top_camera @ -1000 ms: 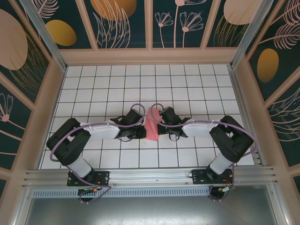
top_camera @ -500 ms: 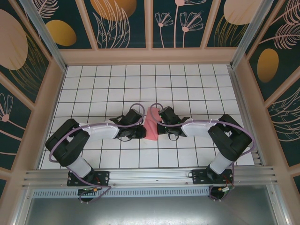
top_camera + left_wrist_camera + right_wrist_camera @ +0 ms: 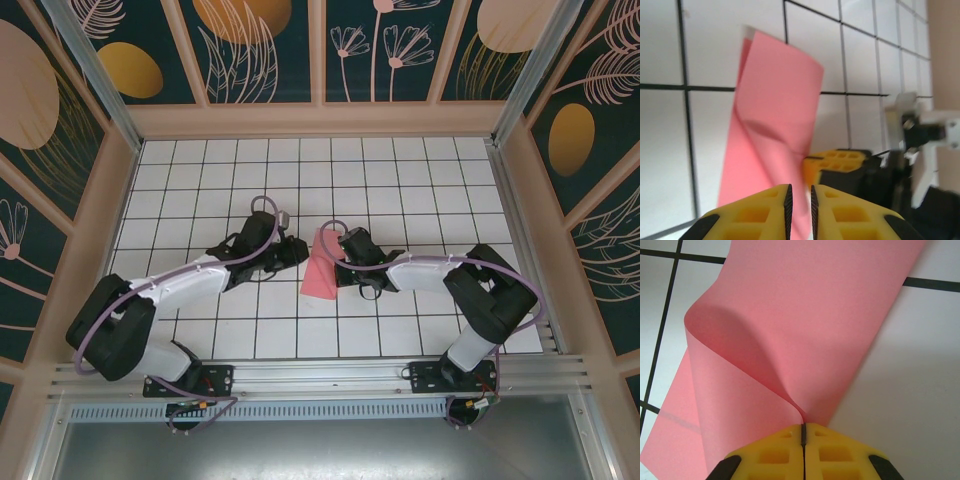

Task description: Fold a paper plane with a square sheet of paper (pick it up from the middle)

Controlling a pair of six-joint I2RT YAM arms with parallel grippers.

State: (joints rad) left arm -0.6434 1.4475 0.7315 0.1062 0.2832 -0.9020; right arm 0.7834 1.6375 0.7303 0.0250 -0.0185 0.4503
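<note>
1. Pinching the near edge of the square sheet of paper (image 3: 805,315), the right gripper (image 3: 803,432) is clenching fully. The pink sheet is curling upward just ahead of its fingertips.
2. The left gripper (image 3: 800,197) is showing a thin slit between its fingers (image 3: 760,215). I cannot tell whether paper is caught there; the sheet is lying just ahead of them.
3. The paper is looking light, floppy and easily creased, bowing instead of lying flat. A gentle pinch on a free edge or corner seems safest, since tugging is likely to crumple it.
4. The white gridded table (image 3: 400,180) is lying beneath. Beyond the sheet from the left fingers, the right gripper is crowding the working space.
</note>
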